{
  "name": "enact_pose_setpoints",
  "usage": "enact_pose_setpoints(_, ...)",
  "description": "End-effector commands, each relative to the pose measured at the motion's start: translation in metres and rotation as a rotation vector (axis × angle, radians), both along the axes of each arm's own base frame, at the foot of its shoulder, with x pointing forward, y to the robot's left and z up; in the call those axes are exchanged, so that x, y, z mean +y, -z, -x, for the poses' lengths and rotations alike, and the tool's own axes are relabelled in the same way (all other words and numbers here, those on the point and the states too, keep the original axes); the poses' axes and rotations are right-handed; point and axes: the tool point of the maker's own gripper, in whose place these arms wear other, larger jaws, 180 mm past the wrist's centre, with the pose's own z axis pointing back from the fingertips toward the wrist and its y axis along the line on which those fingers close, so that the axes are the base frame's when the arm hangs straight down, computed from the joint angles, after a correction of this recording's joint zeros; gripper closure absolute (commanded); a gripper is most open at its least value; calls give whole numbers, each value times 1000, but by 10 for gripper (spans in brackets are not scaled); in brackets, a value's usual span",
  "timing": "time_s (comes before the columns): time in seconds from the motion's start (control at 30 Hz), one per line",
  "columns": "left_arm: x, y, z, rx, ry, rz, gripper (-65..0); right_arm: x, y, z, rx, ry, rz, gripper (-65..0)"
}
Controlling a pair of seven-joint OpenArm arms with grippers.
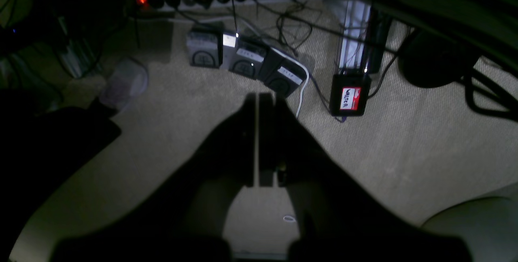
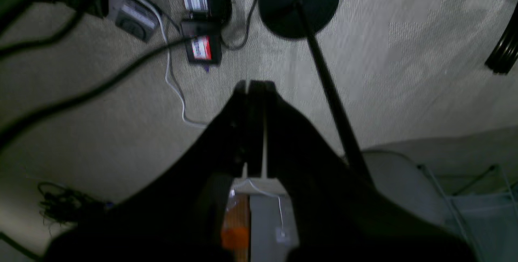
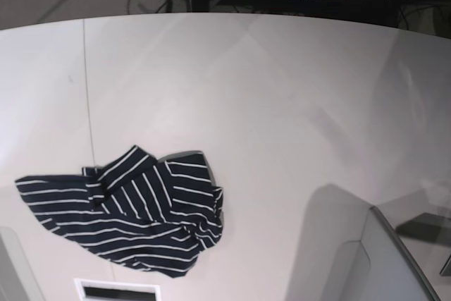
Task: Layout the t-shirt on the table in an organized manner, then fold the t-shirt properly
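Soft striped cloth t-shirt; smooth white table.

Your t-shirt crumpled, its sleeves and collar lost in folds; both wrist views' fingers mere dark silhouettes

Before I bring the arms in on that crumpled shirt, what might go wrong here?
1. The dark navy white-striped cloth t-shirt lies bunched with layers overlapping, so a pinch may catch several layers and drag the heap instead of spreading it.
2. It sits near the front edge of the smooth white table; a pull forward might slide it off.
3. Both wrist views show only floor, so they offer no close view of the shirt.
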Motion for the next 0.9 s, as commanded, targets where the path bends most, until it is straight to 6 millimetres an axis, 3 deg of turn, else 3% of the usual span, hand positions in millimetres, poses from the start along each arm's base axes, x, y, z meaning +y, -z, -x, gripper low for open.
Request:
enact_pose_setpoints(0.0,4,0,1,0,7,-9,0,-3,0,2,1,3,6,-2)
enact_pose_setpoints(0.23,5,-1,8,9,8,-12,0,-3,-2,13,16,3,7,-2)
enact_pose_setpoints(0.5,35,-24,11,-97,62,-51,0,-4,-12,40,-16,0,11,0)
enact_pose_setpoints(0.67,47,-45,29,-130,106,-63,0,-12,-39,50,-42,0,31,0)
enact_pose_setpoints(0.77,51,-58,42,-139,132,-66,0,-36,-65,50,-55,67,92,0)
enact_pose_setpoints(0.87,62,-84,43,-186,182,-72,0,-51,-91,47,-57,102,132,0)
